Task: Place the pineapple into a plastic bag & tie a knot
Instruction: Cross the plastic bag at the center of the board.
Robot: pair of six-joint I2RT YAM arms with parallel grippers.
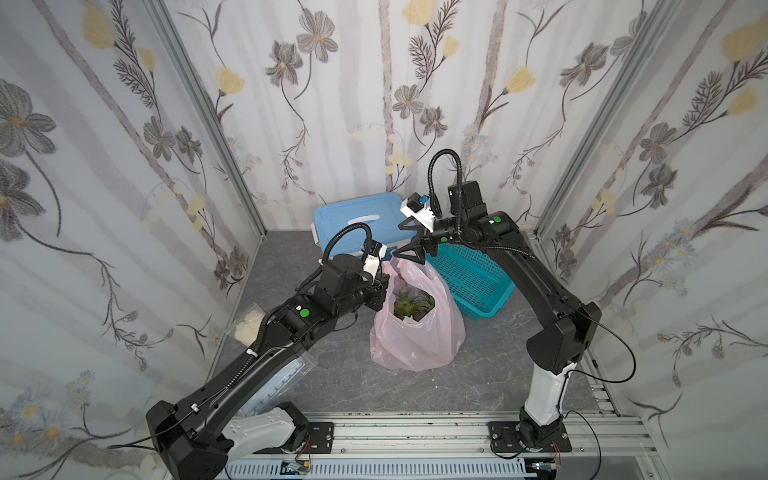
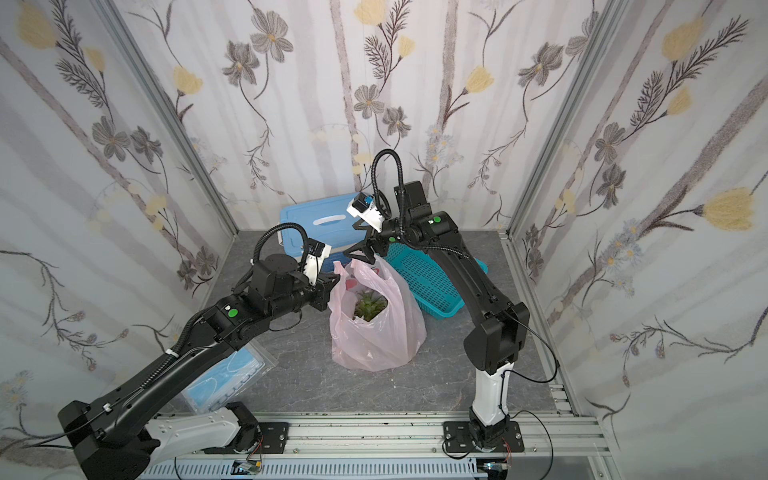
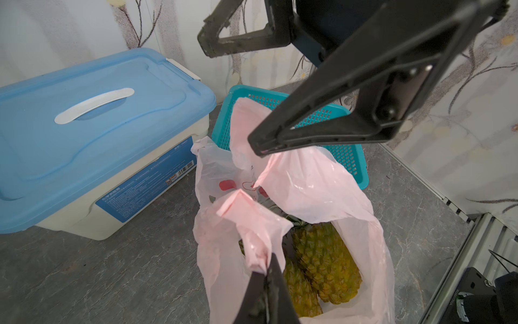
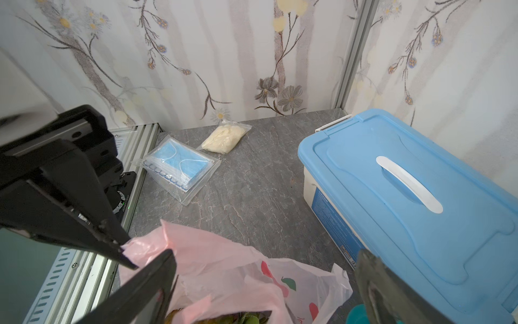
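- The left gripper (image 3: 266, 273), pressed together, pinches one handle loop of the pink plastic bag (image 1: 415, 340).
- The bag stands open on the grey table (image 1: 478, 382), with the two pineapples inside.
- The right gripper (image 1: 401, 242), spread wide, hangs just above the bag's far handle, beside a teal basket (image 1: 473, 282).

You see a thin, translucent pink plastic bag (image 1: 415, 345) standing upright on the grey table (image 1: 332, 374), mouth open, both handle loops raised and untied, holding two yellow pineapples (image 3: 325, 261) with green crowns.
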